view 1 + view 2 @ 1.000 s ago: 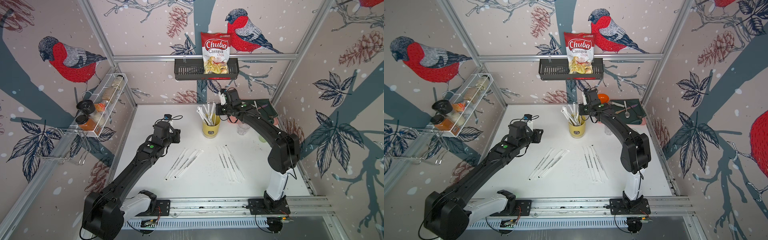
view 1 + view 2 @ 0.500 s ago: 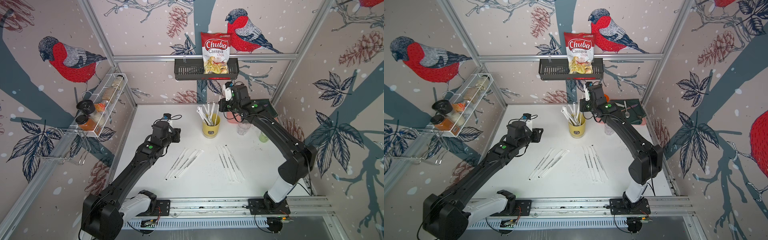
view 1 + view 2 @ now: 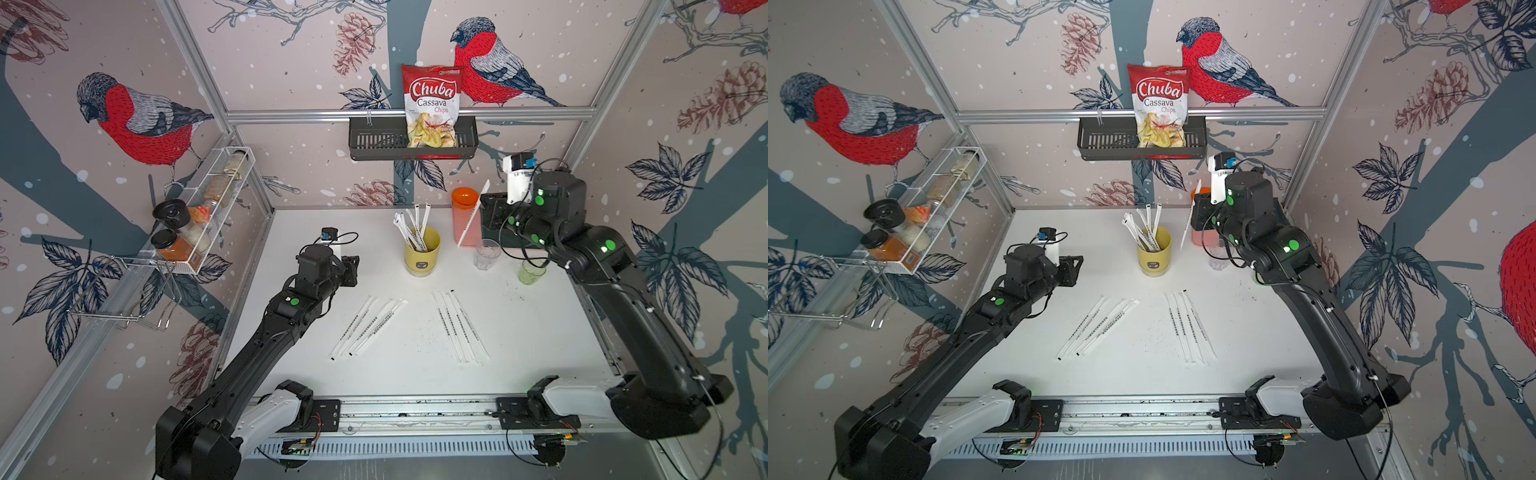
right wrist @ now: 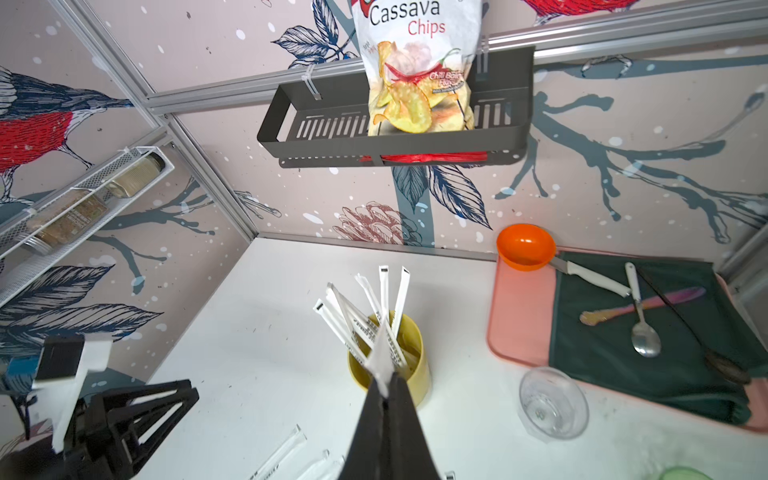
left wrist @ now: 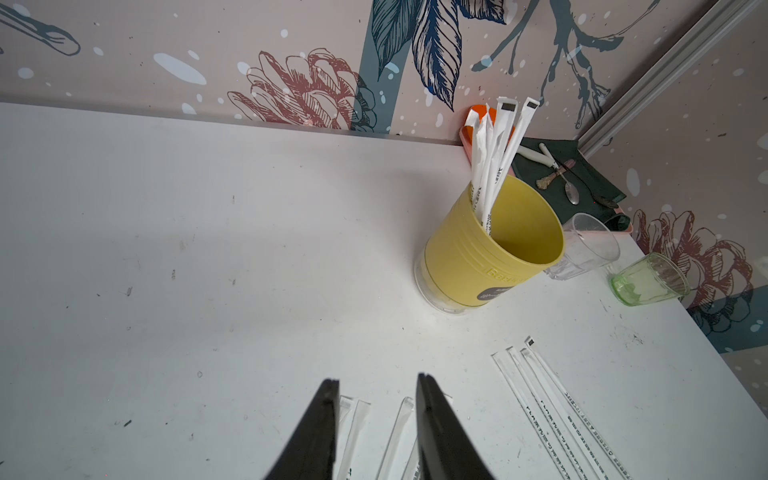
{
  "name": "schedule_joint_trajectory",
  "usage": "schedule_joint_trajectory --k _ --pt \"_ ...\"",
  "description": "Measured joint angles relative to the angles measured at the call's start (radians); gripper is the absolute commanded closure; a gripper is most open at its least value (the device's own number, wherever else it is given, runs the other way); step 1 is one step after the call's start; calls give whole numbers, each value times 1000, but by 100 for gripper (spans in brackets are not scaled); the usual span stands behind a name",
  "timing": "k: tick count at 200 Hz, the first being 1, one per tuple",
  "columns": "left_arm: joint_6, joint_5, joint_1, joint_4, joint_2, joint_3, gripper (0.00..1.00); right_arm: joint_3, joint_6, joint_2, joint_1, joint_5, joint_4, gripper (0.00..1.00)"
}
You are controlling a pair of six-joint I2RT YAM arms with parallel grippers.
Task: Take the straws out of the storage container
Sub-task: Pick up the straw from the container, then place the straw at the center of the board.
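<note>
- Right wrist view shows the table (image 4: 270, 332) spread out well below the right claw (image 4: 385, 384).
- Left claw (image 5: 376, 380) hangs well above the table with its jaws parted and nothing between them. It takes no part in this step, as far as I can judge.
- Storage container (image 3: 422, 253) stands upright on the table, below the right claw and off toward the left claw's side. From the left claw it is ahead and well apart.
- Straws (image 3: 413, 224) still in the storage container, roughly half a dozen, fan out of its mouth below the right claw's tips.
- Loose straws (image 3: 365, 328) lie flat in one row just under and ahead of the left claw, and a second row (image 3: 459, 328) lies far beneath the right claw, nearer the arms' bases.
- Wrapped straw (image 3: 471, 216) is pinched by the closed right claw near its upper part. It hangs tilted, its lower end clear of the storage container's rim.
- Step in hand, as I read it: one straw is out and raised. The next move calls for carrying it down beside the second row, laying it flat, opening the jaws, then returning for the rest.
</note>
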Motion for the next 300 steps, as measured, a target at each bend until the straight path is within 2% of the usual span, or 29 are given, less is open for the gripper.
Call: schedule_joint_trajectory --k 47,91,156,236,253,284,300 --pt "0 5 0 13 -5 0 65 -121 68 -70 -16 20 -237 100" --pt "-6 47 1 33 6 -8 65 -357 90 2 -72 -7 -364 100" --pt "-27 107 1 42 13 -28 65 -500 68 229 -137 -59 -315 100" --pt "-40 140 1 46 9 -35 65 -472 54 511 -143 -58 -193 100" --pt "-48 144 1 51 11 -37 65 -451 40 551 -143 -57 -172 96" --pt "-48 154 1 62 14 -37 64 -428 36 595 -143 -56 -151 79" --pt "-48 155 1 64 18 -37 64 -418 35 596 -142 -55 -149 75"
